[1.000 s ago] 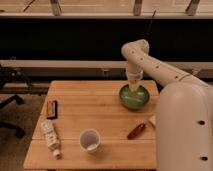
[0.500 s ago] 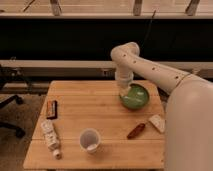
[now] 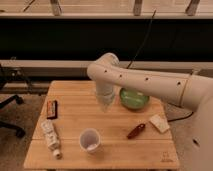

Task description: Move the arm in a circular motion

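Observation:
The large cream-white arm (image 3: 145,82) reaches in from the right across the wooden table (image 3: 75,115), its elbow joint high at the table's back middle. Its wrist hangs down from there, and the gripper (image 3: 105,105) points down over the table's middle, just left of a green bowl (image 3: 134,99). It hovers above the wood and holds nothing that I can see.
A white cup (image 3: 89,140) stands at the front middle. A white bottle (image 3: 50,137) lies at the front left, a dark bar (image 3: 51,108) at the left. A reddish-brown item (image 3: 136,131) and a pale packet (image 3: 159,123) lie at the right. An office chair (image 3: 7,107) is left of the table.
The arm has swung left: the gripper went from above the green bowl to the table's middle, leaving the bowl partly hidden by the forearm.

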You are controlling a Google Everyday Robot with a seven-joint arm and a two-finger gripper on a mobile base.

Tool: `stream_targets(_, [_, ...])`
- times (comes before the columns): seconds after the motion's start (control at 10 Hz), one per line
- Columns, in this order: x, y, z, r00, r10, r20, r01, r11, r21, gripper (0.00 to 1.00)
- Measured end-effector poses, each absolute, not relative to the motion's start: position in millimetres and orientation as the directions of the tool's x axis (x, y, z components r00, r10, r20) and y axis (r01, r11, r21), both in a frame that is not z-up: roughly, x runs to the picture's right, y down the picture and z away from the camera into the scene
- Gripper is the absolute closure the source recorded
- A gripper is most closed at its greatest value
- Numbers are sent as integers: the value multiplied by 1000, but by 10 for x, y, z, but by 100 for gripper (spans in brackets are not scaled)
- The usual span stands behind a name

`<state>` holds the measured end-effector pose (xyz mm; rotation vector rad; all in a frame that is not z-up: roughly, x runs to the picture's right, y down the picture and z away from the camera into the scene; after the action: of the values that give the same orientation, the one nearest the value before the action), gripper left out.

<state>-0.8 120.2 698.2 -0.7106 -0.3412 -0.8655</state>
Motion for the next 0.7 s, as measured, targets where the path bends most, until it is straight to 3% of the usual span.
stream_targets(0.3, [97, 1642, 6448, 581, -584, 567, 814, 403, -419, 100])
stream_targets(0.7, [882, 1786, 6322, 687, -528, 499, 724, 438, -533, 100])
